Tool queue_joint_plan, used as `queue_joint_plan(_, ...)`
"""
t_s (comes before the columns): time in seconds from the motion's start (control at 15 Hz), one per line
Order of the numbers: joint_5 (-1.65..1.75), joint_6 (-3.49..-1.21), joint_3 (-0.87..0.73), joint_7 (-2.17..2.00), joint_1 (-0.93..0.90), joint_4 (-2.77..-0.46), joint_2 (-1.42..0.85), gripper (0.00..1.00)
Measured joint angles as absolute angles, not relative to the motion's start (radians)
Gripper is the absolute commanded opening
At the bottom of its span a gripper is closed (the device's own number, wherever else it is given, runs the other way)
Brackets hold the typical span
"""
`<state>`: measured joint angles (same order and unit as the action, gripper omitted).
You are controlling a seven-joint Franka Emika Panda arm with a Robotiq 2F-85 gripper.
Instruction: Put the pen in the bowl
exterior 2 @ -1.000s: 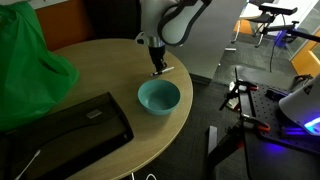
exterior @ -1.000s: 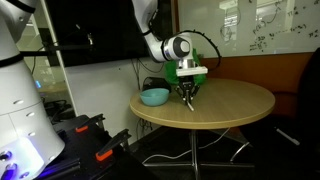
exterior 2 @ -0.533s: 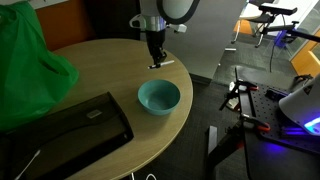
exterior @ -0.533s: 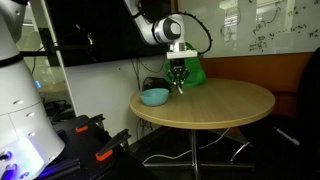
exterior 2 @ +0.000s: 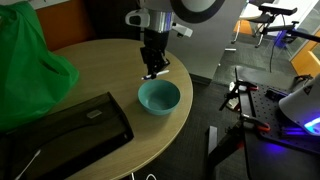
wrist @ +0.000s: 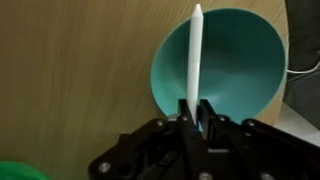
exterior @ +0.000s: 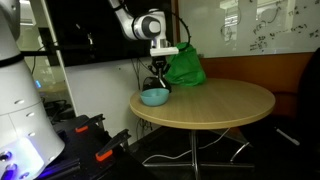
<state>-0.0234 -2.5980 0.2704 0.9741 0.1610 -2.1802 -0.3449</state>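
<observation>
Over the last second the arm has swung away from the middle of the bench and lifted across toward the bowl, taking the pen with it. It now hangs over the bowl's near rim.

The bench is round and pale wood. At the back of it, in an exterior view, sits a crumpled green bag, and in an exterior view a flat black case lies by the near edge. The bowl is teal, shallow and empty, standing close to the bench edge.

The end effector is clamped on the pen. It pinches the pen near its middle, so one end juts out over the bowl's hollow, clear of the bottom.

I'd judge the pen to be light and stiff, with a smooth, rather slippery barrel. A grip far toward the end could let it pivot; this grip near the middle is steadier. It's slim, white and straight, tapering to a rounded tip. Any markings are too small to make out.
</observation>
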Motion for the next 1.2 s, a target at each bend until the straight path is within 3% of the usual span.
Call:
queue_joint_plan(0.27,-0.123,-2.687,0.335,1.105,0.153,-2.207,-0.372,0.05)
queue_joint_plan(0.33,-0.147,-2.689,0.345,1.131,0.156,-2.206,-0.381,0.15)
queue_joint_plan(0.4,-0.157,-2.689,0.347,1.142,0.158,-2.206,-0.389,0.15)
queue_joint_plan(0.47,-0.157,-2.689,0.345,1.151,0.160,-2.206,-0.396,0.25)
queue_joint_plan(0.53,-0.155,-2.688,0.337,1.153,0.160,-2.206,-0.400,0.43)
queue_joint_plan(1.0,-0.080,-2.562,0.301,1.155,0.153,-2.193,-0.403,0.95)
queue_joint_plan(1.2,0.010,-2.404,0.235,1.110,0.117,-2.180,-0.355,1.00)
